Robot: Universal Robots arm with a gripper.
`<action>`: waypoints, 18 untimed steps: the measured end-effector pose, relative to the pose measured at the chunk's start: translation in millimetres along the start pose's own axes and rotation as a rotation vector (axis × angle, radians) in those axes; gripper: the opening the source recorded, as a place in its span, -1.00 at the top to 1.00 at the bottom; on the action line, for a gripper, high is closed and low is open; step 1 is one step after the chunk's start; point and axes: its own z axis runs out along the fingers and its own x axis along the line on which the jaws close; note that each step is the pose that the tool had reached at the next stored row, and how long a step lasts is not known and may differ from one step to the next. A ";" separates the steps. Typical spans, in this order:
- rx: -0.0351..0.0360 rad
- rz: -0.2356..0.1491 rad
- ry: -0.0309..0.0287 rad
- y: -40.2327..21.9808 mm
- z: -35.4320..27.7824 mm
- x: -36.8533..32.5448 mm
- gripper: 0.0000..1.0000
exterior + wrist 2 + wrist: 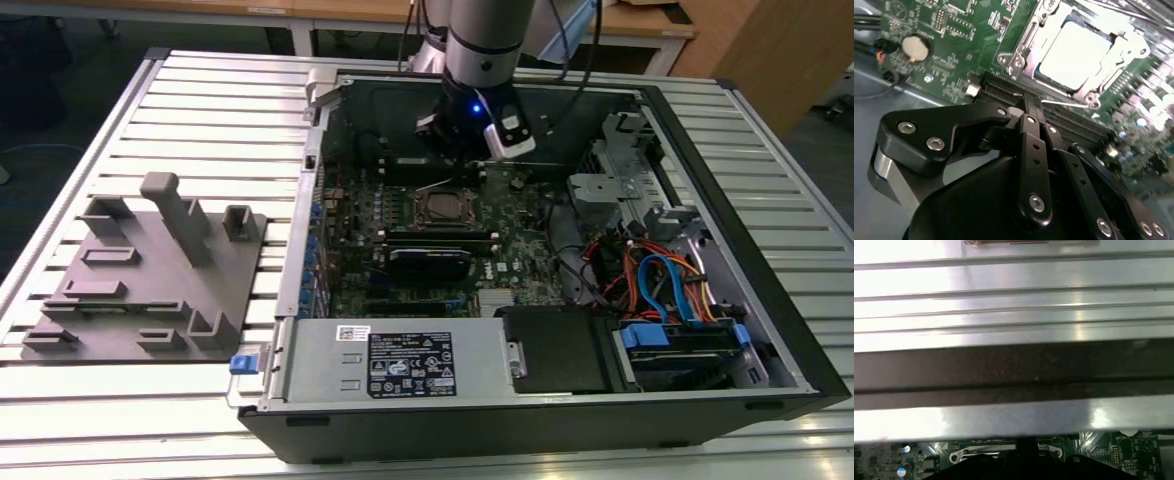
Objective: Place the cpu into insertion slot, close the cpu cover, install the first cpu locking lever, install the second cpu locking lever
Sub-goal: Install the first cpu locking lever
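Observation:
The cpu (1074,52), a pale silver square, lies in the insertion slot (445,207) on the green board inside the open computer case. The cpu cover (1026,42), a silver frame, lies down around the chip. My gripper (1030,106) is shut, its black fingers pressed together just beside the socket. A thin wire locking lever (1066,104) runs off from the fingertips along the socket's edge; whether it is pinched I cannot tell. In the exterior view the gripper (461,160) hangs just behind the socket. The first wrist view catches the cover's edge (979,456).
Long black memory slots (1004,90) and a coin battery (915,47) lie close to the fingers. The case wall (1014,370) stands close behind the arm. A black card (430,262), power supply (400,360) and cables (661,280) crowd the case. A grey fixture (147,270) sits on the slatted table.

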 end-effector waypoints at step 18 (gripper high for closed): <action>0.0336 -0.037 0.0206 -19.4 -147.6 10.1 0.79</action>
